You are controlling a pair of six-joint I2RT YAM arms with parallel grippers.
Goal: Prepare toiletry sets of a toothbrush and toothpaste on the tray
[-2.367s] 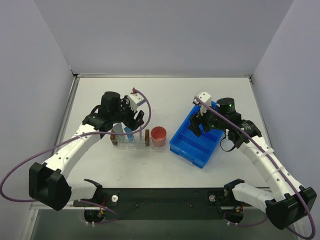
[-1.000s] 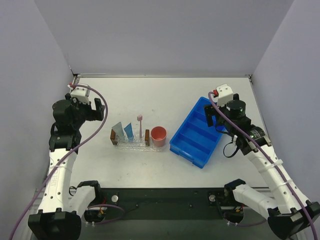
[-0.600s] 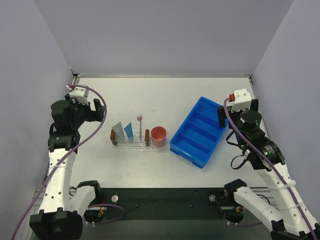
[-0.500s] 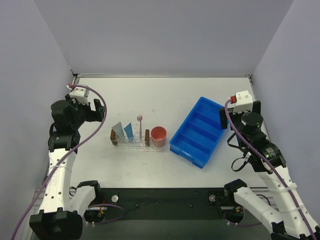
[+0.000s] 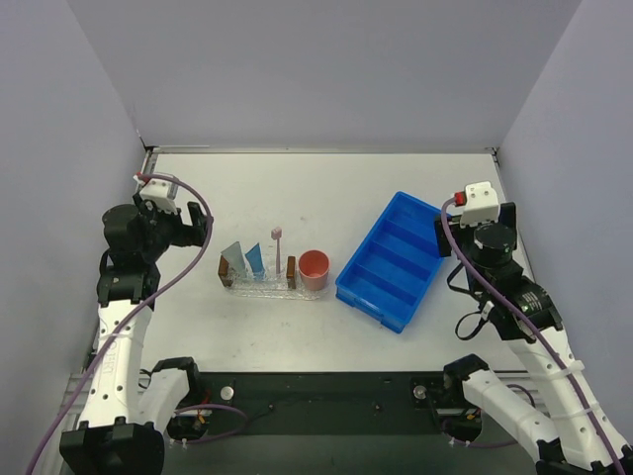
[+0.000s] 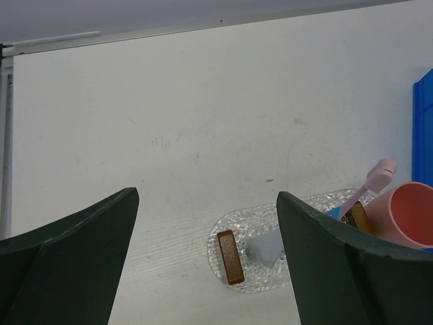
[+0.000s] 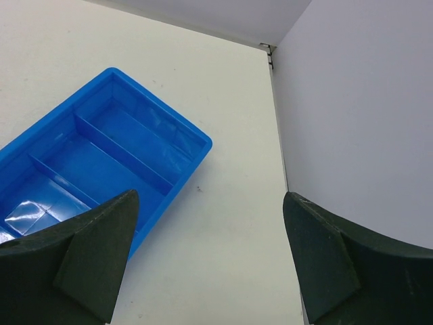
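Observation:
The clear bumpy tray (image 5: pixel 263 289) lies left of centre. On it stand a whitish-grey toothpaste tube (image 5: pixel 234 254), a light blue toothpaste tube (image 5: pixel 256 259) and the pink toothbrush (image 5: pixel 279 252), upright, head up. In the left wrist view the tray (image 6: pixel 298 208), the grey tube (image 6: pixel 266 247) and the toothbrush head (image 6: pixel 380 175) show. My left gripper (image 5: pixel 194 224) (image 6: pixel 208 196) is open and empty, well left of the tray. My right gripper (image 5: pixel 442 236) (image 7: pixel 210 196) is open and empty, by the right side of the blue bin.
Two brown blocks (image 5: pixel 226 270) (image 5: pixel 291 271) stand at the tray's ends. A pink cup (image 5: pixel 315 269) sits at the tray's right end. The blue divided bin (image 5: pixel 391 259) (image 7: pixel 101 162) lies right of centre, its compartments bare. Walls close in on both sides.
My left gripper has drawn back from over the tray to the far left, leaving the toothbrush standing there. My right gripper has pulled back from over the bin to its right side.

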